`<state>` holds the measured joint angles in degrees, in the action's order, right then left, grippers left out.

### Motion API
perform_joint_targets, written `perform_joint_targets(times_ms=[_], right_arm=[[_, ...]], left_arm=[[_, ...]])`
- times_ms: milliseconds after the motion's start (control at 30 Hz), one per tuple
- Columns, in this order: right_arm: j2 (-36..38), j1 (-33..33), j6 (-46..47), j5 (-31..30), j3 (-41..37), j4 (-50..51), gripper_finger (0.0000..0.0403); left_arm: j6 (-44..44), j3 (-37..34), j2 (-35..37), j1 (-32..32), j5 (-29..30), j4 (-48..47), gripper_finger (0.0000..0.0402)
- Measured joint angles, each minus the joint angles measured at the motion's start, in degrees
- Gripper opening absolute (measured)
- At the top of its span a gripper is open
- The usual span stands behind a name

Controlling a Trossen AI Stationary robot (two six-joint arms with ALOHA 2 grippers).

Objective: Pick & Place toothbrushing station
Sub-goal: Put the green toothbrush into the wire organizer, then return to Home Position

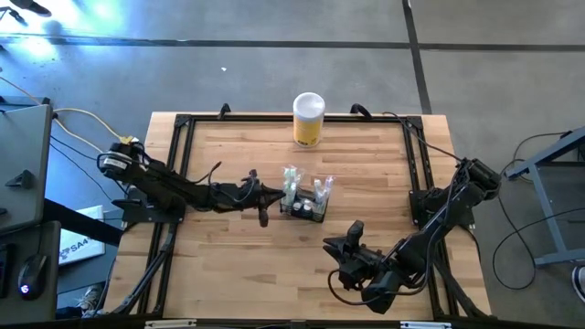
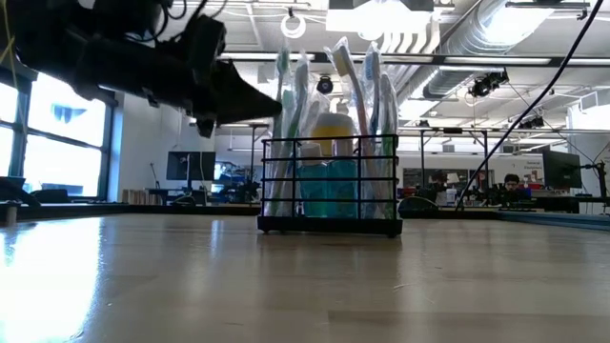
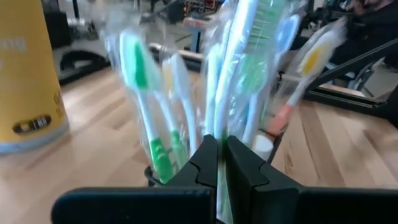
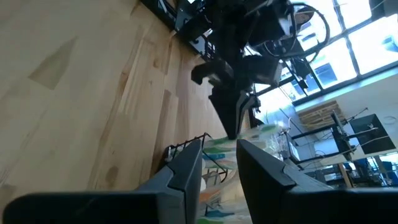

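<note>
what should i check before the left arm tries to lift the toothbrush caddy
1. Left end effector at the small black wire-mesh rectangular caddy: ok, its tip reaches the caddy's left side.
2. Left fingers shut: ok, pressed together in the wrist view.
3. Grip on the mesh or a wrapped toothbrush: cannot tell, the contact point is hidden.
4. Caddy flat on the wooden table: ok, level in the low view.
5. Tall yellow cylinder with white lid out of the way: ok, it stands apart at the far edge.
6. Right end effector clear: ok, near the front edge, holding nothing.
</note>
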<state>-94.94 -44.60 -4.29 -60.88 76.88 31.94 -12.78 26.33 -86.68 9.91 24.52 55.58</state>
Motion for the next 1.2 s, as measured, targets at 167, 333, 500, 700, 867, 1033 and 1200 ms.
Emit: perform_joint_targets(times_ms=[167,333,500,700,867,1033,1200], right_arm=[[0.0,0.0,0.0,0.0,0.0,0.0,0.0093],[0.0,0.0,0.0,0.3,0.0,0.0,0.0094],[0.0,0.0,0.0,1.3,0.0,0.0,0.0094],[0.0,0.0,0.0,1.3,0.0,0.0,0.0094],[0.0,0.0,0.0,1.3,0.0,0.0,0.0094],[0.0,0.0,0.0,-0.4,0.0,0.0,0.0094],[0.0,0.0,0.0,-0.5,0.0,0.1,0.0094]], left_arm=[[-3.3,0.0,-3.1,-1.5,-2.0,1.1,0.0002],[-4.0,0.0,-4.3,-1.3,-2.2,2.4,0.0001],[-4.6,0.0,-4.3,-1.3,-3.0,2.2,0.0004],[-5.5,0.0,-4.4,-1.3,-3.0,-0.8,0.0046],[-5.5,-0.1,-4.5,-1.3,-2.8,-0.1,0.0075],[-4.1,-0.1,-4.5,-1.3,-3.5,1.6,0.0112],[-2.5,-0.1,-3.8,-1.3,-3.5,1.7,0.0159]])
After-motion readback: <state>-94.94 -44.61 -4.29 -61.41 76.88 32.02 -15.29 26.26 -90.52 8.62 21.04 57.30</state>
